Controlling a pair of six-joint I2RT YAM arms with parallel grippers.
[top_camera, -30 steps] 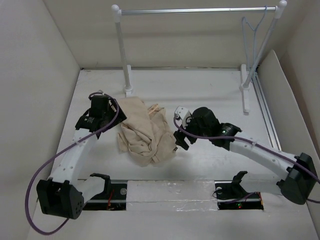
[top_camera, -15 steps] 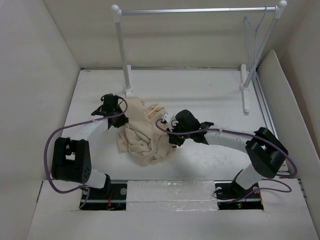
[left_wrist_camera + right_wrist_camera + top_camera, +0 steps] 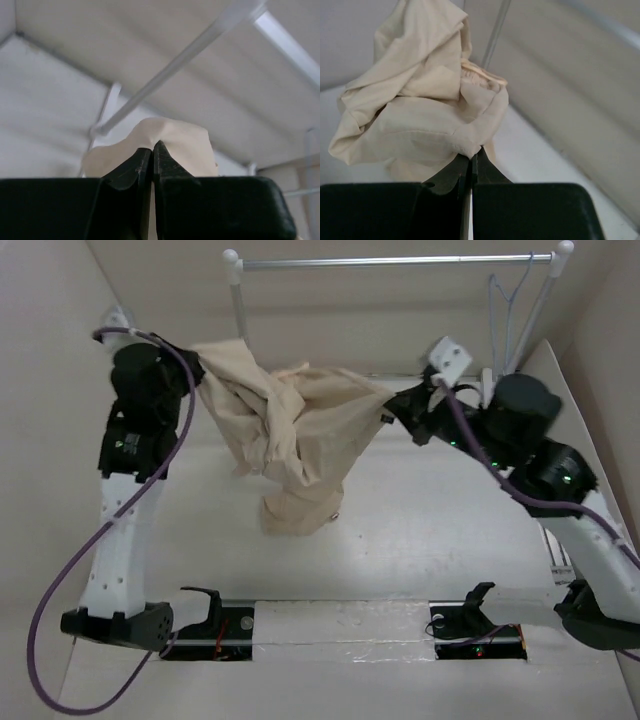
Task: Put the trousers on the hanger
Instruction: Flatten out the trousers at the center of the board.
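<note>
The tan trousers (image 3: 290,425) hang crumpled and bunched above the middle of the table (image 3: 430,530). They are strung up by two pinched edges, one high toward the left edge and one toward the right. Their lowest folds droop close to the tabletop. The thin pale blue wire hanger (image 3: 507,310) hangs upright by its hook over the far right corner, well apart.

The trousers (image 3: 290,430) are held up over the table (image 3: 430,540), between the two grippers. The left end is pinched in the left gripper (image 3: 193,365) at the far left, and the right end in the right gripper (image 3: 392,406), right of centre. The middle sags, and its lowest fold appears to reach the table near the centre. The rack (image 3: 390,260) stands behind, along the far edge. The hanger (image 3: 493,302) is hung at the right end of the rack's bar, behind the right arm.
</note>
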